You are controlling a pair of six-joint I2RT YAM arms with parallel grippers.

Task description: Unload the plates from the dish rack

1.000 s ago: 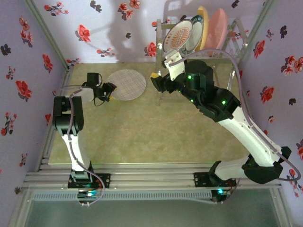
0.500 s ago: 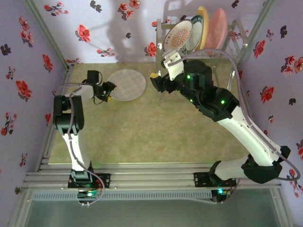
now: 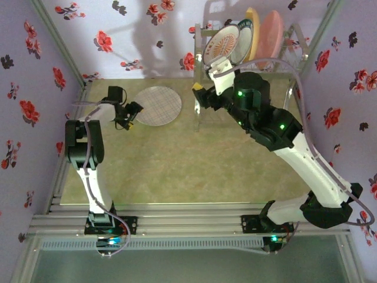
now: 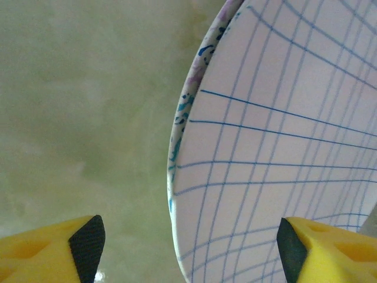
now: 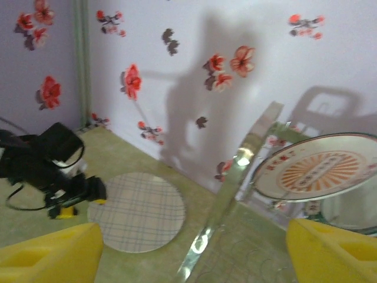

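The mottled green-yellow table (image 3: 177, 159) is carrying everything, and its open middle is serving as the drop zone for unloaded dishes. At its far right corner the shiny silver wire dish rack (image 3: 198, 35) is standing on tall legs, its upright dividers keeping the plates on edge so that each rim is sticking up where a two-finger grip can reach it.

Four plates are leaning in it, left to right:
- a round white plate with an orange radial pattern (image 3: 222, 42)
- a teal-rimmed plate (image 3: 242, 36)
- a plain yellow-orange plate (image 3: 253, 26)
- a pink plate (image 3: 272, 30)

A cream round plate with a blue grid and speckled rim (image 3: 156, 105) is lying flat on the table, well apart from the rack to its left. It looks already unloaded.

The right gripper (image 3: 197, 93) is hovering just beside the rack's left front leg, below the orange-patterned plate. In the right wrist view its jaws are spreading wide, holding nothing, and facing that plate (image 5: 318, 171), likely lining up for the next pick.

The left gripper (image 3: 131, 116) is sitting at the grid plate's left edge. In the left wrist view its black pads (image 4: 88, 239) are standing far apart on either side of the rim (image 4: 177, 141), gripping nothing. I judge it is releasing or clearing that plate.
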